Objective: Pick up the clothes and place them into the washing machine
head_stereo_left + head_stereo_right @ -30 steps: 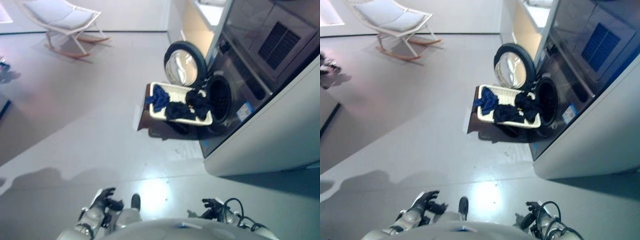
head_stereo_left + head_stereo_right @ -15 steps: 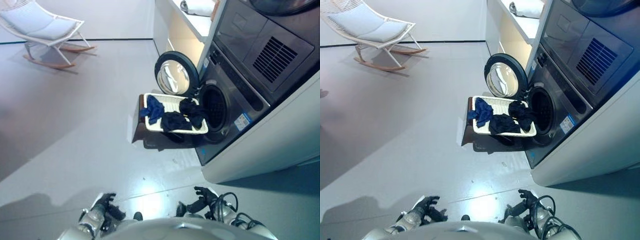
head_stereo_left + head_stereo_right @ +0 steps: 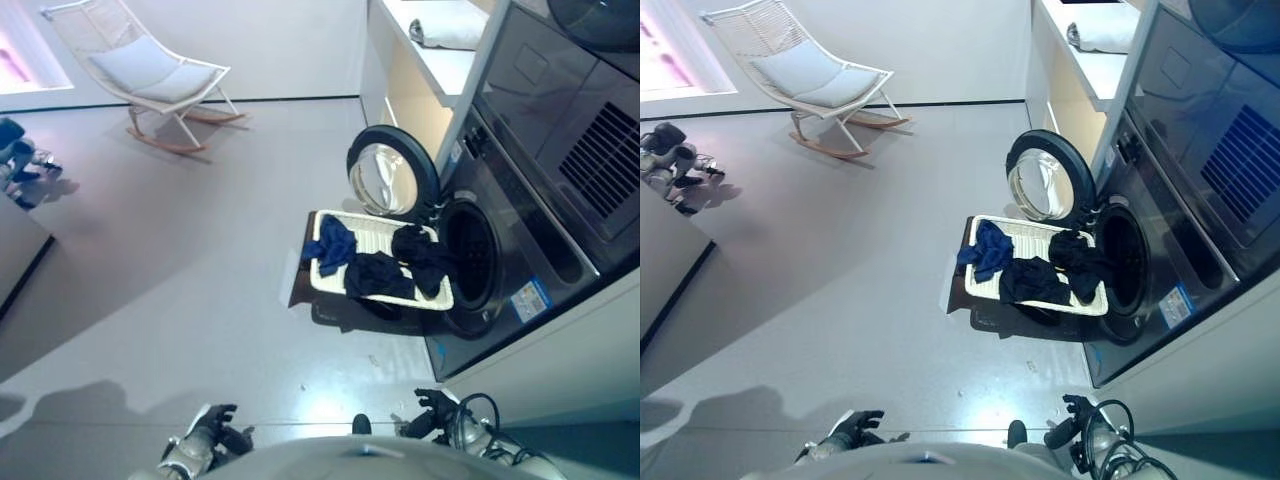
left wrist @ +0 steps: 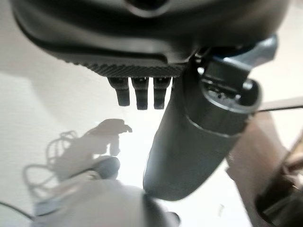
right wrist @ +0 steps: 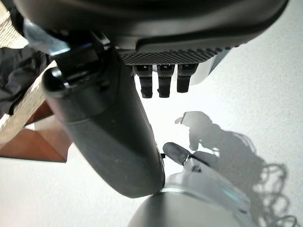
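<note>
A white wicker basket [image 3: 376,233] rests on a low brown box [image 3: 299,286] in front of the washing machine's open drum [image 3: 476,266]. Its round door [image 3: 391,179] is swung open. In the basket lie a blue garment [image 3: 332,243] and black clothes [image 3: 381,275]; one black piece [image 3: 427,259] hangs over the rim toward the drum. My left hand [image 3: 214,431] and right hand [image 3: 431,414] hang low by my body, far from the basket, both open and empty. The right wrist view shows my right hand [image 5: 109,132], the basket's edge [image 5: 22,119] and black cloth [image 5: 13,90].
A white rocking chair [image 3: 160,75] stands at the back left. A shelf beside the machine holds a folded towel [image 3: 447,34]. A low white counter [image 3: 14,250] is at the left, with dark things [image 3: 20,160] behind it. Grey floor lies between me and the basket.
The whole picture has shifted, so the camera has moved. The basket and clothes lie as before. Both hands stay low by my body.
</note>
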You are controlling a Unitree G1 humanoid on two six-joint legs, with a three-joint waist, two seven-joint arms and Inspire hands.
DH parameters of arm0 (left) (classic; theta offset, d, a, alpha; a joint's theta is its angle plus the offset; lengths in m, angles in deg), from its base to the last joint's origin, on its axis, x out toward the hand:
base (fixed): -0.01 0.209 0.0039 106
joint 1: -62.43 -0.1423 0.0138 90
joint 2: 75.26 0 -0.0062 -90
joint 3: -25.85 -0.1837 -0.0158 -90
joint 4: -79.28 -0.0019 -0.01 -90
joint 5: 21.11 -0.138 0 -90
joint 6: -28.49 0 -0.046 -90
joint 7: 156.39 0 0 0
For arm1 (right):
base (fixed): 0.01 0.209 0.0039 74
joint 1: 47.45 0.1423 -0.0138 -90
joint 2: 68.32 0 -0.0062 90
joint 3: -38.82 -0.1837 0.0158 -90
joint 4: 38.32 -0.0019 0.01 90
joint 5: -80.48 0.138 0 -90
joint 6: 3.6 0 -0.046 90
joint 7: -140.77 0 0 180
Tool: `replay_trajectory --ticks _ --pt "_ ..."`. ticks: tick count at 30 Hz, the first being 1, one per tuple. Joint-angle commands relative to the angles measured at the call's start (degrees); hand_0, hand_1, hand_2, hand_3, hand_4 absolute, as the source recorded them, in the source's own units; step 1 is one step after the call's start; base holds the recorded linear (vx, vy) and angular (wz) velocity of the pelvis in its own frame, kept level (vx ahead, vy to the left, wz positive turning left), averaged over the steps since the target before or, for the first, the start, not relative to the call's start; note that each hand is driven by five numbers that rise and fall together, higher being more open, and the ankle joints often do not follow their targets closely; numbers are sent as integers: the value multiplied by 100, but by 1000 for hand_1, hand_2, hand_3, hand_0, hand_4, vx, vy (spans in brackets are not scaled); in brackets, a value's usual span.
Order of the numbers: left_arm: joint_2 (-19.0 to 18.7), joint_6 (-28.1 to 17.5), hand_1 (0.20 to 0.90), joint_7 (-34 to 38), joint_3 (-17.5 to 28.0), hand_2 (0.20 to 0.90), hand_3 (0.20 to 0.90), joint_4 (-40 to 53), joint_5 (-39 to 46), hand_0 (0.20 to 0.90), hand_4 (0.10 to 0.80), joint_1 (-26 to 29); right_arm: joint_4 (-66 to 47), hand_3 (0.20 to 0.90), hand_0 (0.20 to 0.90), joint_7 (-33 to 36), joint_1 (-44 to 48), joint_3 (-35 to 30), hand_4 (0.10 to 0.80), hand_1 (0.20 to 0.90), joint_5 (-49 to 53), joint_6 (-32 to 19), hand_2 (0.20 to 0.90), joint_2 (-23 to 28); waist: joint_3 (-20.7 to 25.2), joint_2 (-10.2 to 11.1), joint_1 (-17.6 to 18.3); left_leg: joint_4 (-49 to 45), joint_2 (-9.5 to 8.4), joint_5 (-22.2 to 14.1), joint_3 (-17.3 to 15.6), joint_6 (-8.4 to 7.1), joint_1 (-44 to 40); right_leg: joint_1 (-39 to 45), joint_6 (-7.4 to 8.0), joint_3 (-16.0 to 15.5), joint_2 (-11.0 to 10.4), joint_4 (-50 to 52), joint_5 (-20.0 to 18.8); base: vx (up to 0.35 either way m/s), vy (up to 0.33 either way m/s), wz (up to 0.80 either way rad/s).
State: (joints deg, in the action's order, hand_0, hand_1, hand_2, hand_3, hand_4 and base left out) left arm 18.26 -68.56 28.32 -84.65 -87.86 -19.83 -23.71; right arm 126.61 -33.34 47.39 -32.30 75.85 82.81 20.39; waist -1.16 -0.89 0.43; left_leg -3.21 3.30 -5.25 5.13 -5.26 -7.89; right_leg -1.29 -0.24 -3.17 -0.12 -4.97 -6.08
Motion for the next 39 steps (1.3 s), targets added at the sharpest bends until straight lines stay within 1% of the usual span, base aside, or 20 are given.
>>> replay_trajectory --ticks 1,4,6,9,10,11,12,15,16,18,21,22,24,26,27,31,32,36,38,39 --pt "11 -246 900 143 60 900 900 208 267 900 800 158 -109 900 900 132 124 292 800 900 37 -168 900 127 51 182 -48 -1768 -681 883 343 220 720 -342 197 273 -96 908 388 113 -184 -32" --pt "57 -244 900 161 -5 900 900 202 323 900 800 195 -67 900 900 211 223 335 800 900 71 -143 900 140 -71 276 -156 -1702 -908 573 285 350 1462 -196 199 445 -134 871 454 186 -144 -34" --pt "64 -220 900 147 -21 900 900 172 325 900 800 183 -48 900 900 218 245 358 800 900 92 -142 900 134 -130 264 -226 -1513 -921 421 171 405 1556 -88 224 487 -115 848 493 178 -57 -44" --pt "51 -180 900 125 -7 900 900 -51 220 900 800 75 28 900 900 212 184 442 800 900 61 -138 900 112 -61 27 -334 140 -799 903 -283 485 1598 227 226 467 179 823 721 354 -2 -25" --pt "84 -105 900 85 17 900 900 -237 214 900 800 -38 125 900 900 248 103 463 800 900 -36 -92 900 125 -14 20 -431 779 -705 1147 -186 445 1696 372 286 454 232 942 870 334 33 -15" --pt "80 -106 900 86 15 900 900 -237 214 900 800 -41 124 900 900 249 101 463 800 900 -37 -92 900 121 -29 35 -427 776 -720 1139 -188 448 1675 391 289 452 217 953 893 288 18 -48" --pt "82 -125 900 105 64 900 900 -217 164 900 800 -41 117 900 900 174 146 406 800 900 -36 -101 900 86 -70 25 -416 239 -944 781 -147 544 1678 377 278 446 216 1247 1008 244 -7 -57" --pt "-85 -95 900 92 127 900 900 -179 85 900 800 -31 70 900 900 202 58 413 800 900 -54 -115 900 -19 -32 89 -380 149 -827 852 -246 644 1372 298 379 254 227 1719 988 231 -8 -36" --pt "-199 -87 900 120 163 900 900 -191 57 900 800 16 -21 900 900 188 89 417 800 900 -57 -132 900 -36 -77 120 -286 96 -788 834 -267 677 1318 -43 520 330 278 2360 827 121 -68 -9" --pt "-238 -94 900 145 184 900 900 -186 94 900 800 48 -46 900 900 206 89 404 800 900 -54 -142 900 -37 -85 137 -255 75 -773 817 -244 665 1305 -174 509 390 262 2426 800 132 -100 2" --pt "-287 -177 900 190 106 900 900 -116 124 900 800 161 19 900 900 230 45 278 800 900 -73 -90 900 -3 -62 32 -281 125 -567 567 -86 534 1072 -384 485 244 -708 1558 579 161 -197 14" --pt "-288 -177 900 191 105 900 900 -116 124 900 800 160 19 900 900 230 44 278 800 900 -74 -91 900 -3 -97 26 -257 123 -569 556 -61 535 1029 -314 486 214 -710 1525 578 184 -222 35" --pt "-263 -188 900 197 73 900 900 -204 118 900 800 127 66 900 900 192 -41 250 800 900 -244 -31 900 -42 -43 148 -212 188 -491 305 -91 448 729 -589 731 -144 -1160 748 -80 288 -290 10" --pt "-257 -161 900 199 91 900 900 -220 98 900 800 130 59 900 900 159 -25 262 800 900 -257 -39 900 -44 -35 198 -103 176 -450 263 -76 398 619 -651 764 170 -883 977 28 217 -208 -2" --pt "-256 -160 900 199 91 900 900 -219 98 900 800 129 59 900 900 159 -26 263 800 900 -257 -39 900 -44 -44 196 -104 175 -447 258 -76 397 608 -644 762 170 -880 986 37 141 -162 42" --pt "-89 -177 900 183 65 900 900 -112 142 900 800 105 97 900 900 145 -108 182 800 900 -134 -48 900 44 12 228 -92 14 -347 190 -45 280 574 -328 675 -74 -835 1010 277 164 -277 61" --pt "-16 -186 900 153 69 900 900 -66 168 900 800 94 158 900 900 144 -94 172 800 900 -67 -63 900 86 -2 225 -111 -267 -339 162 49 242 668 -236 572 -128 -749 1006 429 62 -207 23" --pt "14 -222 900 167 14 900 900 64 276 900 800 230 203 900 900 164 -25 255 800 900 -65 -68 900 164 -185 292 -192 -727 -358 549 260 140 1208 -180 443 -250 -708 1108 637 20 -161 22" --pt "-9 -227 900 161 28 900 900 39 272 900 800 219 202 900 900 170 3 272 800 900 -20 -77 900 169 -189 305 -223 -541 -258 533 229 146 1353 -136 453 -275 -706 1111 721 129 -66 36" --pt "-16 -224 900 182 49 900 900 -1 265 900 800 193 214 900 900 178 14 293 800 900 -7 -79 900 158 -157 252 -265 -187 -76 708 271 133 1428 -88 462 -251 -651 1093 796 198 9 29"
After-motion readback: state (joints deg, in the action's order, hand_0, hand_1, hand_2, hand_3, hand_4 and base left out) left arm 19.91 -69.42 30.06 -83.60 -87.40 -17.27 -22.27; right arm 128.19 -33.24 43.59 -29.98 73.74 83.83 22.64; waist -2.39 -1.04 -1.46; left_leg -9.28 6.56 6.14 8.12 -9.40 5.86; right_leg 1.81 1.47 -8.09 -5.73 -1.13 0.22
